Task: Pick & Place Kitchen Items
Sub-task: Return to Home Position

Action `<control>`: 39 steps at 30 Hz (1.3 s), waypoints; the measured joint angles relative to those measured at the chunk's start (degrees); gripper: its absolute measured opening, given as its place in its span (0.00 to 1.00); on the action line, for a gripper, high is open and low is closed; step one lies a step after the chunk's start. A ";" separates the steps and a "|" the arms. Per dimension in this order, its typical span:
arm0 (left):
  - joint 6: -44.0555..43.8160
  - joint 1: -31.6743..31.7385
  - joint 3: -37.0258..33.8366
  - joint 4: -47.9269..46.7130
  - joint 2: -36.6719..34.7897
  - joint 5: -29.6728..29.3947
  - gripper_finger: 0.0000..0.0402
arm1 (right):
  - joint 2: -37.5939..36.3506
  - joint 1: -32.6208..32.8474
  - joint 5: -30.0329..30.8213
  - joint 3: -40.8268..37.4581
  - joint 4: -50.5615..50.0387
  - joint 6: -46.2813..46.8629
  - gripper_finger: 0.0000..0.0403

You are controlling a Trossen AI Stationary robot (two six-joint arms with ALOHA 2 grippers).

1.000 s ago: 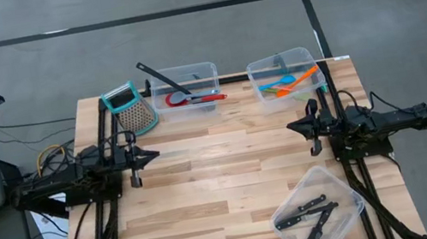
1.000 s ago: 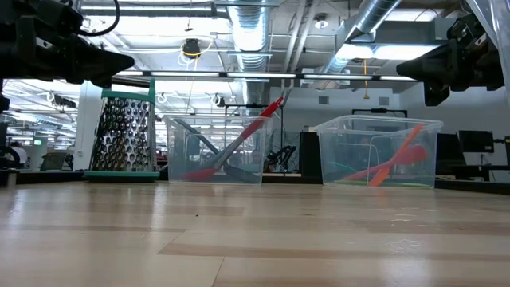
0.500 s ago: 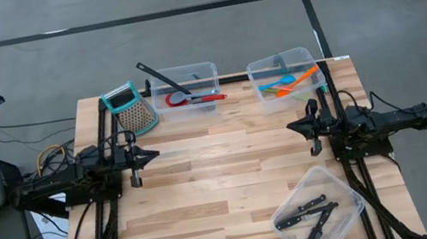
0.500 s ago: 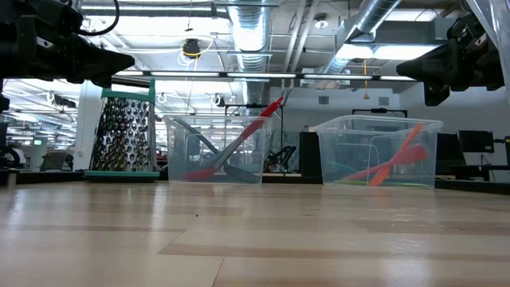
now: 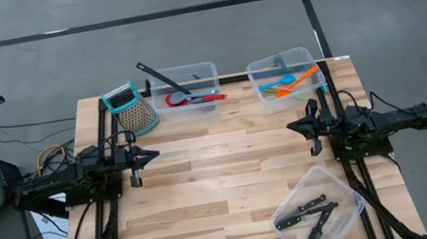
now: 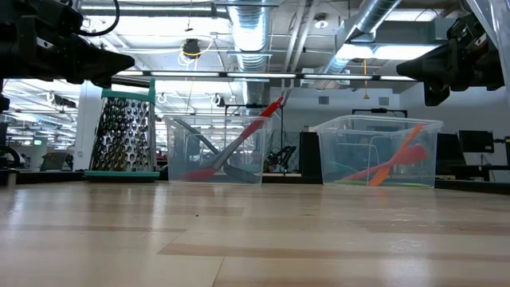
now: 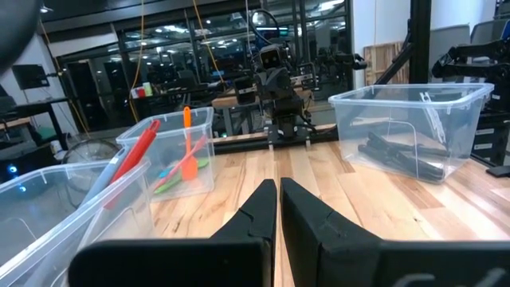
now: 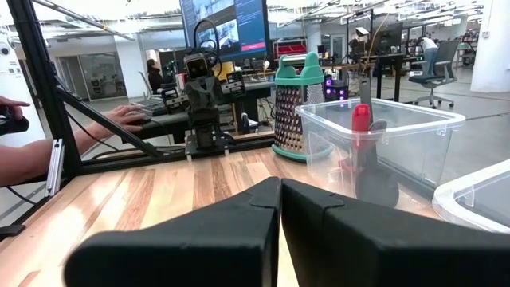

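Both arms are positioned at the bench (image 5: 223,178) side edges, level and facing each other: left gripper (image 5: 153,156) mid-left, right gripper (image 5: 291,127) mid-right in the high view. Each has its fingers pressed together with nothing held, which reads as a home pose, job likely finished. Items are sorted by type. The knives (image 5: 308,215) are laid flat in the lower-right bin (image 5: 341,181), long axes running lower left to upper right; which way the tips point can't be told. The red spatula (image 5: 193,99) is laid roughly left-right in the upper-middle bin (image 5: 209,68), head to the left. The black ladle (image 5: 158,76) is propped diagonally there, handle poking out past the upper-left rim, probably too long to lie flat. The coloured spatulas (image 5: 286,84) are piled in the upper-right bin (image 5: 253,69), the orange one angled to the upper right. The grater (image 5: 129,107) is left on the bench beside the upper-middle bin.
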 joint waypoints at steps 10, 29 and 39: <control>0.00 0.00 0.00 -0.48 0.00 0.01 0.01 | 0.00 0.00 0.00 0.00 0.00 0.00 0.02; 0.01 0.00 0.00 -0.96 0.00 0.02 0.01 | 0.00 0.00 0.00 0.00 0.00 0.00 0.02; 0.02 0.00 0.00 -0.96 0.00 0.02 0.01 | 0.00 0.00 -0.02 0.00 0.00 0.00 0.02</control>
